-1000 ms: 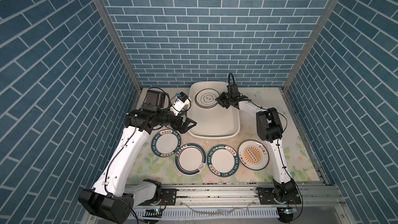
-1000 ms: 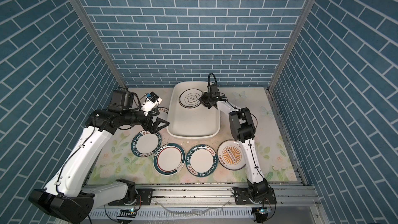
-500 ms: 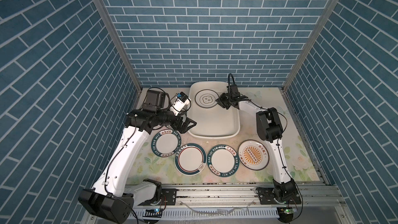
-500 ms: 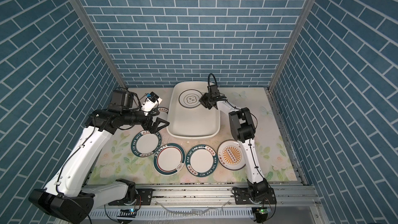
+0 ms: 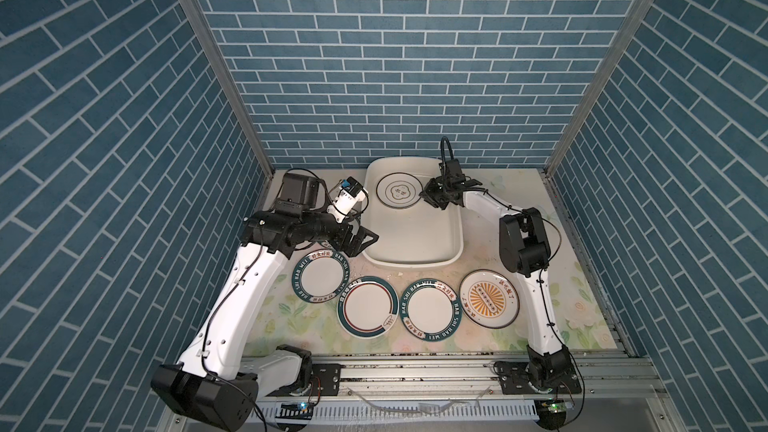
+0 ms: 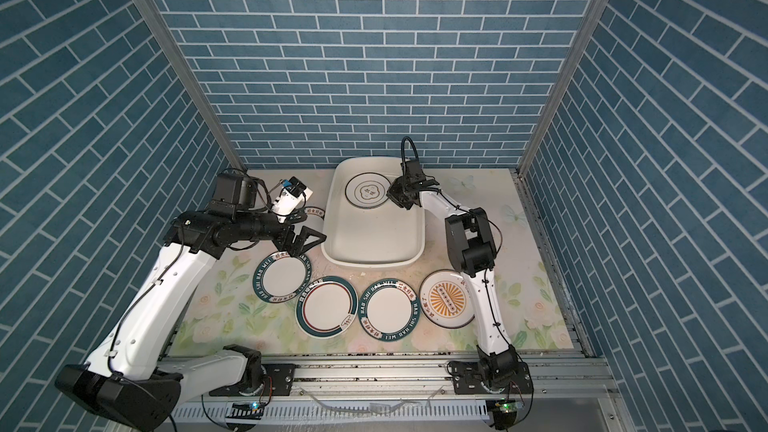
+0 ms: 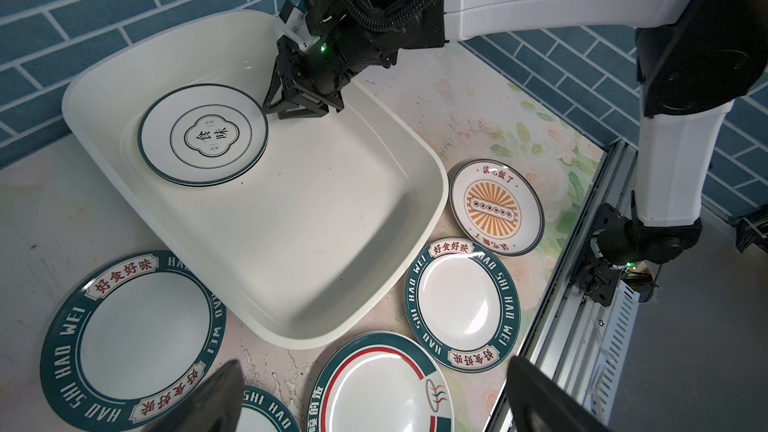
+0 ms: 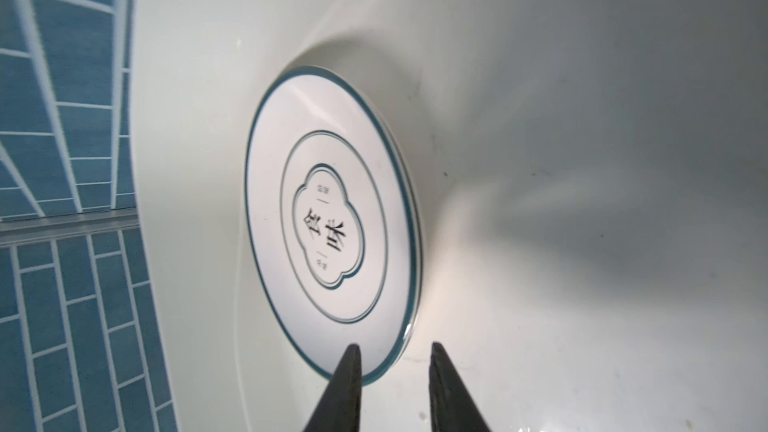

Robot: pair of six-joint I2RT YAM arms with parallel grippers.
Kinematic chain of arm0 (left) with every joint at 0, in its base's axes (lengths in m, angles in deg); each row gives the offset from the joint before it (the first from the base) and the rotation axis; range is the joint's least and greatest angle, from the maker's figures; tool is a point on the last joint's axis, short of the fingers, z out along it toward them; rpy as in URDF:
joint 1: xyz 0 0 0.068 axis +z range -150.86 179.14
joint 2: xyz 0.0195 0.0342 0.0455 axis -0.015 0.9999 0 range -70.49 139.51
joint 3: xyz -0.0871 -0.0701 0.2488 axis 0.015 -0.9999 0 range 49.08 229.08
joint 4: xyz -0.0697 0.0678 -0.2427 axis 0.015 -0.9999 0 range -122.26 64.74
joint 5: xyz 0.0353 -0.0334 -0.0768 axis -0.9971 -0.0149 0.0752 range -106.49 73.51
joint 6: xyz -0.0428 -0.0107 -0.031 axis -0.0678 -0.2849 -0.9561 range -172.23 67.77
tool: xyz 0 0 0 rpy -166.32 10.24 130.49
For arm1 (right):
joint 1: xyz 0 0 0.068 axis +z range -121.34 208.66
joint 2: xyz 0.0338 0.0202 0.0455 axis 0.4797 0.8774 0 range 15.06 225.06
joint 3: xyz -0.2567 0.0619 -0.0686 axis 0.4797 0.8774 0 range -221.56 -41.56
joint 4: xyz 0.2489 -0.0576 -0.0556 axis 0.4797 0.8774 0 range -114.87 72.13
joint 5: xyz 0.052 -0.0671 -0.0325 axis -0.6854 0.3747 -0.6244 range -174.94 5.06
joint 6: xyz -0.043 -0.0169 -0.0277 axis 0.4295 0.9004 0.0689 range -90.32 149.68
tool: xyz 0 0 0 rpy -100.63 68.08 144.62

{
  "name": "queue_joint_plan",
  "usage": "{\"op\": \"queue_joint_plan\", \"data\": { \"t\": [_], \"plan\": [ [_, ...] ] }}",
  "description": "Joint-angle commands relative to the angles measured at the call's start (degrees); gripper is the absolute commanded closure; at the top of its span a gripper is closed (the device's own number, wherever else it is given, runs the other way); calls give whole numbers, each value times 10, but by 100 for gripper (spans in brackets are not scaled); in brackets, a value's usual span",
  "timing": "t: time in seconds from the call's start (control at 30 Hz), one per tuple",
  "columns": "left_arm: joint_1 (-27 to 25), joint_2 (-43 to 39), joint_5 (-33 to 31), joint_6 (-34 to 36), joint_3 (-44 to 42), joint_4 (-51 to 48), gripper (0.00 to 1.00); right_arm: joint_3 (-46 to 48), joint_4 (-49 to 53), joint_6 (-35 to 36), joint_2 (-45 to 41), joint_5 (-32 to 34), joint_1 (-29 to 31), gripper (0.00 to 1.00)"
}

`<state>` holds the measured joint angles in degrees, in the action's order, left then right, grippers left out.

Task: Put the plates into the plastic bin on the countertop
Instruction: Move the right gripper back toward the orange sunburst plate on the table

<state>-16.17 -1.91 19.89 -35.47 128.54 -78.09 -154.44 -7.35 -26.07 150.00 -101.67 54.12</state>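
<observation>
The plastic bin (image 5: 415, 260) (image 6: 368, 261) stands at the back of the countertop (image 5: 575, 313). A thin-rimmed plate (image 5: 400, 191) (image 7: 203, 135) (image 8: 332, 201) lies flat in its far end. My right gripper (image 5: 426, 197) (image 8: 392, 351) is low inside the bin at that plate's rim, jaws slightly apart, gripping nothing. In front of the bin lie two lettered plates (image 5: 321, 277) (image 5: 432, 309), a ringed plate (image 5: 368, 306) and a sunburst plate (image 5: 489, 298). My left gripper (image 5: 360, 243) (image 7: 374, 392) hovers wide open above the ringed plate (image 7: 382, 388).
Another lettered plate (image 6: 311, 211) (image 7: 133, 342) lies left of the bin, mostly under my left arm. Blue brick walls close in the back and both sides. A metal rail (image 5: 415, 376) runs along the front edge.
</observation>
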Motion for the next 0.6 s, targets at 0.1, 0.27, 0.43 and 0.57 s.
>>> {"op": "queue_joint_plan", "data": {
  "t": [0.1, 0.27, 0.43, 0.57],
  "plan": [
    [-2, 4, -20, 18, 22, -16, 0, 2, 47, 103, -143, 19, 6, 71],
    [-2, 9, -27, 29, 25, -22, 0, 133, 50, 154, -285, 39, 10, 71],
    [-2, 16, -14, 38, 22, -25, 0, 322, 67, 178, -454, 89, 4, 69],
    [-2, 24, 12, 45, 27, -38, 1, 468, 98, 157, -593, 125, -14, 67]
  ]
}}
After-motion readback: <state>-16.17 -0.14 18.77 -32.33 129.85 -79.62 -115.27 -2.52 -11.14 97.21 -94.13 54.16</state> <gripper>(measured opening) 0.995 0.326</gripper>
